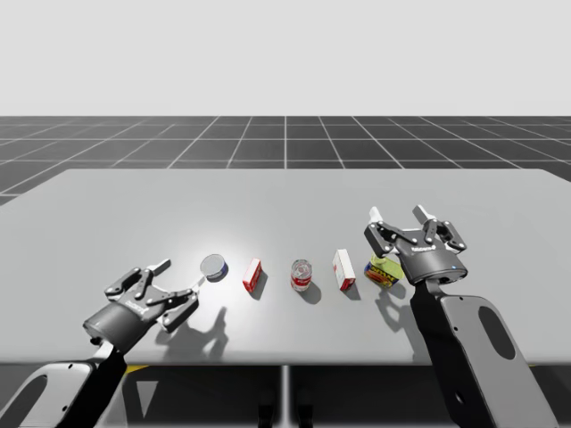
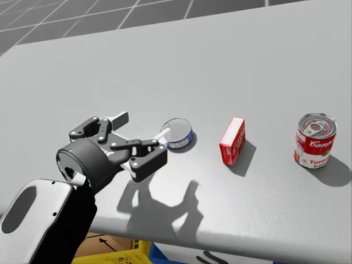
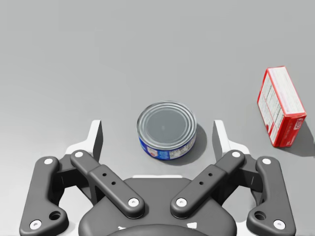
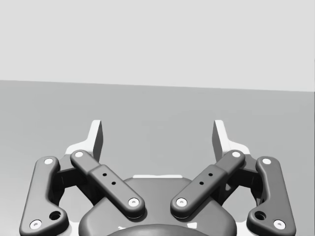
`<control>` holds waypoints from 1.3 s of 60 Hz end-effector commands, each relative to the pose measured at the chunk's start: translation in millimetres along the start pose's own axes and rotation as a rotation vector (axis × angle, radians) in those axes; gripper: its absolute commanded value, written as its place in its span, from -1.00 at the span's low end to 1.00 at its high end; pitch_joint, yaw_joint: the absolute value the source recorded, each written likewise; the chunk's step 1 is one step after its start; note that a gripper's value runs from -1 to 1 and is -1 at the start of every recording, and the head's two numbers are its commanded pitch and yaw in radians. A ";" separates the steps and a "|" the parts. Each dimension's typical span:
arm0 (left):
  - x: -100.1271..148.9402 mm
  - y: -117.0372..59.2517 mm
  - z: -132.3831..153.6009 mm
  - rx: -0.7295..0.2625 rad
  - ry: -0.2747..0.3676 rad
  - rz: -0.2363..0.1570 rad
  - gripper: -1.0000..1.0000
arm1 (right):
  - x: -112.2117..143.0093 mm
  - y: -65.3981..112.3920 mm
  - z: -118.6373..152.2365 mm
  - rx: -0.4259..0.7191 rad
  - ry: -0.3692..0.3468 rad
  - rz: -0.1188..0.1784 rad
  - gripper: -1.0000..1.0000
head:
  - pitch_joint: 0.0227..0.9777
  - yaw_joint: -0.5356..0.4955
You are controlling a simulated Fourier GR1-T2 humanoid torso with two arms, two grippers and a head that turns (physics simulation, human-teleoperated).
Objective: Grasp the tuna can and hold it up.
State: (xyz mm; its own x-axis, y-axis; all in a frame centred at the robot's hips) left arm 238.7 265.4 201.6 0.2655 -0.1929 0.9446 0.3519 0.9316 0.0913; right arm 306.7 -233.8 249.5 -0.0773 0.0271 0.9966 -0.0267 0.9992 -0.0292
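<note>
The tuna can point(image 1: 214, 266) point(image 2: 179, 133) is low and round, with a blue label and a grey lid, and stands upright on the grey table point(image 1: 285, 196). My left gripper point(image 1: 181, 274) point(image 2: 144, 125) is open, low over the table, pointing at the can. In the left wrist view the can point(image 3: 166, 130) sits between the tips of the spread fingers point(image 3: 96, 140) of the gripper point(image 3: 157, 135), with a gap on each side. My right gripper point(image 1: 397, 214) point(image 4: 157, 132) is open and holds nothing, raised above the right end of the row.
Right of the tuna can stand a red box point(image 1: 252, 275) point(image 2: 232, 141) point(image 3: 281, 105), a red-and-white can point(image 1: 302, 275) point(image 2: 315, 140), another red-and-white box point(image 1: 343, 269) and a yellow-green can point(image 1: 382, 271) partly behind my right hand. The table's front edge runs just behind my left gripper.
</note>
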 end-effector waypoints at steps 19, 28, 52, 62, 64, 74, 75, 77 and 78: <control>-30.7 -6.8 -42.2 -0.006 0.106 0.009 -1.00 | 0.0 -1.8 -0.5 -0.003 -0.003 0.002 -1.00 | 0.72 0.67; -29.3 -7.3 -55.7 -0.008 0.116 0.020 -1.00 | 0.4 -2.6 -0.5 -0.002 -0.005 0.000 -1.00 | 0.72 0.66; -31.7 -7.0 -82.4 0.005 0.157 0.028 -1.00 | 1.0 -3.0 -0.2 0.004 -0.006 -0.016 -1.00 | 0.72 0.67; -35.4 -7.9 -88.8 0.012 0.173 0.022 -1.00 | 1.1 -3.1 -0.1 0.007 -0.006 -0.017 -1.00 | 0.72 0.67; -35.7 -7.8 -89.1 0.008 0.174 0.022 -1.00 | 1.2 -3.1 0.0 0.007 -0.006 -0.018 -1.00 | 0.71 0.67; -39.2 -9.0 -88.5 0.008 0.184 0.006 0.98 | 1.2 -3.4 -0.4 0.009 -0.007 -0.016 -1.00 | 0.68 0.66; -39.4 -9.1 -88.5 0.008 0.185 0.007 0.98 | 1.2 -3.5 -0.4 0.009 -0.007 -0.017 -1.00 | 0.67 0.66; -40.2 -9.8 -88.1 0.007 0.187 0.002 1.00 | 1.2 -3.9 -0.6 0.008 -0.006 -0.017 -1.00 | 0.64 0.66; -40.5 -10.0 -88.0 0.006 0.187 0.000 1.00 | 1.2 -3.8 -0.5 0.008 -0.006 -0.017 -1.00 | 0.63 0.67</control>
State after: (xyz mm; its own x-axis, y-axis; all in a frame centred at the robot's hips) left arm 308.1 234.1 147.6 0.3941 -0.2179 0.8928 0.3027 0.9481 0.0978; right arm 307.0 -237.2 250.7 -0.0832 0.0103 0.9965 -0.0355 0.9993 -0.0133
